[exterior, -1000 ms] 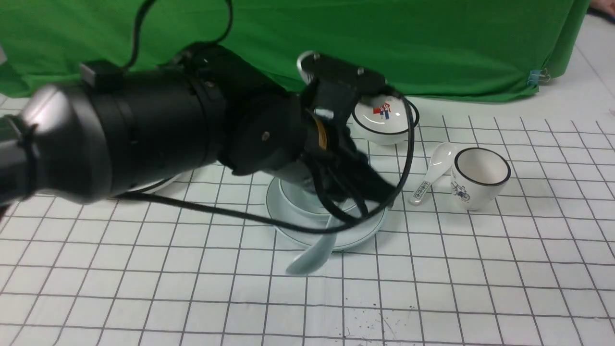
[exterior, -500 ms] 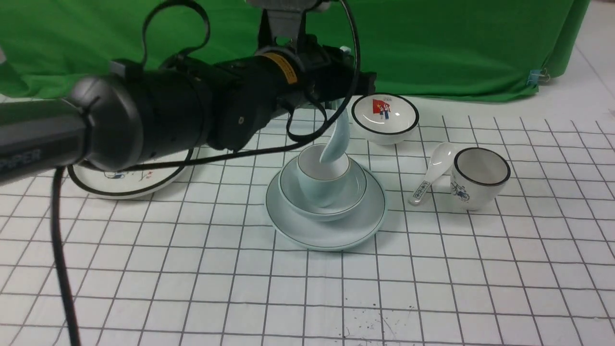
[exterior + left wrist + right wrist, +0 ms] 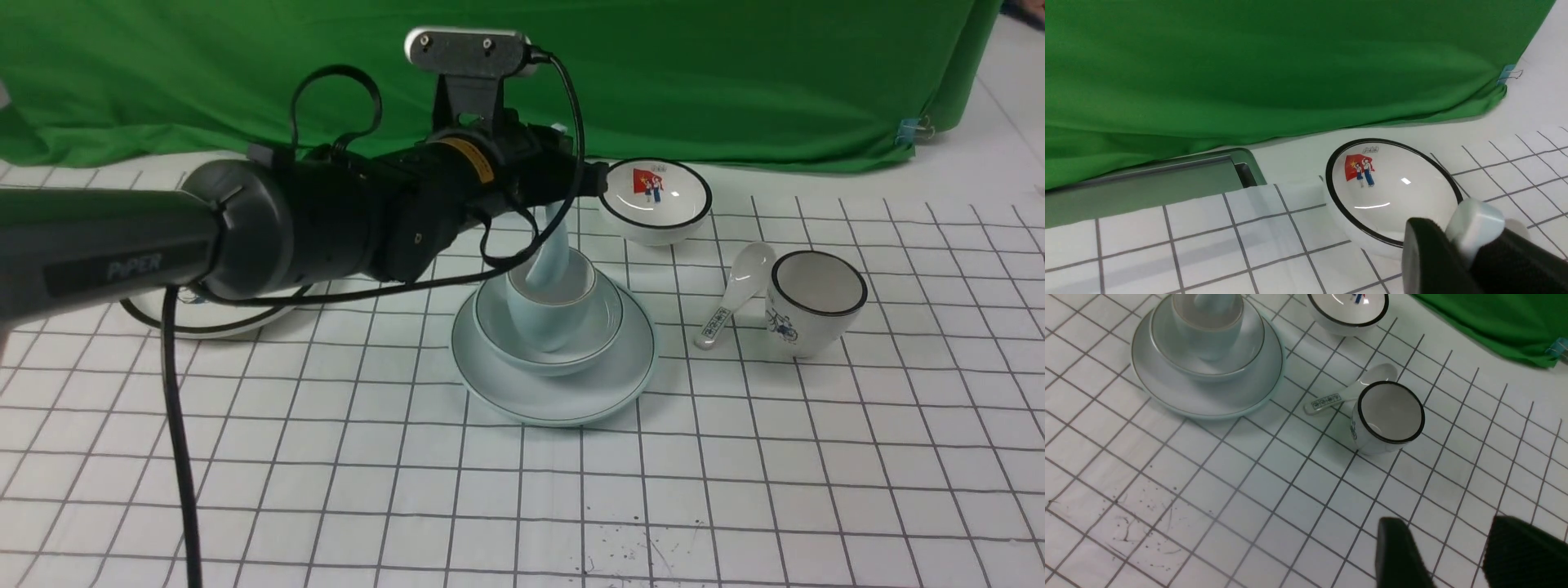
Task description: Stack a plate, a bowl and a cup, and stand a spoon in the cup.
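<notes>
The left gripper (image 3: 581, 189) has its jaws either side of the spoon (image 3: 553, 249) handle; whether it pinches, I cannot tell. The spoon stands in the cup (image 3: 549, 314), on the bowl (image 3: 608, 327) and plate (image 3: 571, 400). The right gripper (image 3: 1453, 547) gapes empty.
</notes>
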